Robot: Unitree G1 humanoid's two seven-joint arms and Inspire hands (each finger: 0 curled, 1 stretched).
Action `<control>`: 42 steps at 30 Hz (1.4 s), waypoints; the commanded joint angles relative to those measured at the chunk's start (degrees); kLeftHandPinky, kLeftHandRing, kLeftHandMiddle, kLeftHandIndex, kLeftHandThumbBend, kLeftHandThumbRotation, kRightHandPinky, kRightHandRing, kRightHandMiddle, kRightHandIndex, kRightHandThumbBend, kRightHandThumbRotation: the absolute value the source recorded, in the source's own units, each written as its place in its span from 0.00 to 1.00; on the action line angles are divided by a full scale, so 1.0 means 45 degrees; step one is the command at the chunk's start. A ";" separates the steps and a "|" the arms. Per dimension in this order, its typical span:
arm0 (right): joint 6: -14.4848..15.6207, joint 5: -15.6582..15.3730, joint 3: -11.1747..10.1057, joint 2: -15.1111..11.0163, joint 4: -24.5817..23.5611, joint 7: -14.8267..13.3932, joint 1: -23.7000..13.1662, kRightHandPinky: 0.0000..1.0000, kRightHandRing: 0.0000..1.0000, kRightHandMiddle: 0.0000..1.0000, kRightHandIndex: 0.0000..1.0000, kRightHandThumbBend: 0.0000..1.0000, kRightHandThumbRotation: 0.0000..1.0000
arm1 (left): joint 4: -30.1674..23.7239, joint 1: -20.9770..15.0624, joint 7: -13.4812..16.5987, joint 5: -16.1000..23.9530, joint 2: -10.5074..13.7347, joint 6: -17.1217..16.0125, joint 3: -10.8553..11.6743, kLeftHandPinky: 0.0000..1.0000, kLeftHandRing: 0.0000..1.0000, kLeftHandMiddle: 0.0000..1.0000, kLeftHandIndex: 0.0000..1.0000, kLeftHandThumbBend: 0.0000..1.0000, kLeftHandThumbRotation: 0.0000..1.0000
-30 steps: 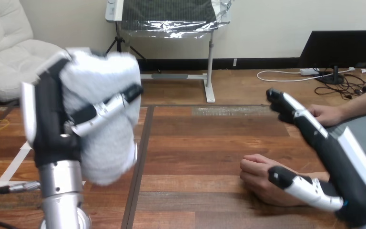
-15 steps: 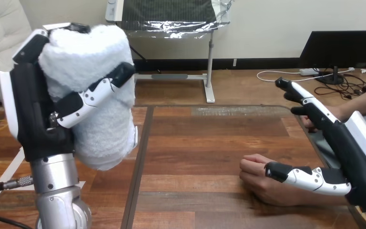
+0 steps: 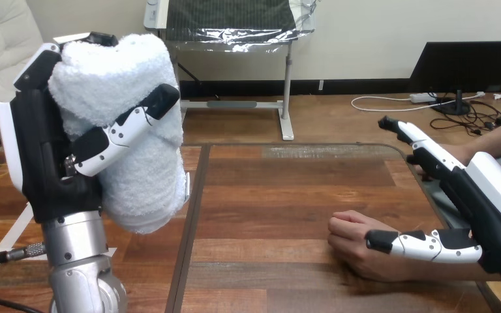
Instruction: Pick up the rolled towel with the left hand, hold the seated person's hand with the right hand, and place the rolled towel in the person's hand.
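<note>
The first step looked finished: the left hand was raised at the left of the head view, well above the worktop, with its fingers and thumb curled round the rolled towel, which stood nearly upright in that grasp. The second step looked only part done. The person's hand lay loosely curled on the worktop at the right, and the right hand had its thumb in the air above it, only overlapping it in the view, while its fingers reached straight out above and away, not wrapped round anything. So the right hand was spread apart, held well above the person's hand, not touching it, and by my reading that was not yet a hold. The towel was well apart from the person's hand, with bare worktop between them. What remained, as I judged it, was closing the right hand on the person's hand, carrying the towel across, and setting it into that hand.
</note>
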 commanded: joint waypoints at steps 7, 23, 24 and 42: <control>0.0052 -0.0417 -0.0134 -0.1725 0.1020 0.0593 -0.1329 0.88 0.94 0.95 0.96 0.98 0.48 | 0.0168 -0.0703 -0.0305 0.0058 -0.0079 -0.0521 0.0265 0.23 0.30 0.37 0.39 0.61 0.00; 0.0386 -0.1142 0.0180 -0.2945 0.1916 0.1186 -0.1843 0.90 0.89 0.90 0.91 1.00 0.39 | 0.0410 -0.0717 -0.0537 -0.0105 -0.0273 -0.0555 0.0360 0.24 0.30 0.37 0.39 0.61 0.00; 0.0438 -0.1215 0.0202 -0.3010 0.1958 0.1210 -0.1881 0.90 0.89 0.90 0.91 1.00 0.39 | 0.0420 -0.0719 -0.0550 -0.0101 -0.0282 -0.0541 0.0364 0.24 0.30 0.37 0.39 0.61 0.00; 0.0394 -0.2006 0.0519 -0.3482 0.2861 0.1011 -0.2460 0.84 0.85 0.87 0.87 1.00 0.28 | 0.0498 -0.0753 -0.0690 0.0013 -0.0400 -0.0510 0.0440 0.24 0.30 0.37 0.39 0.62 0.00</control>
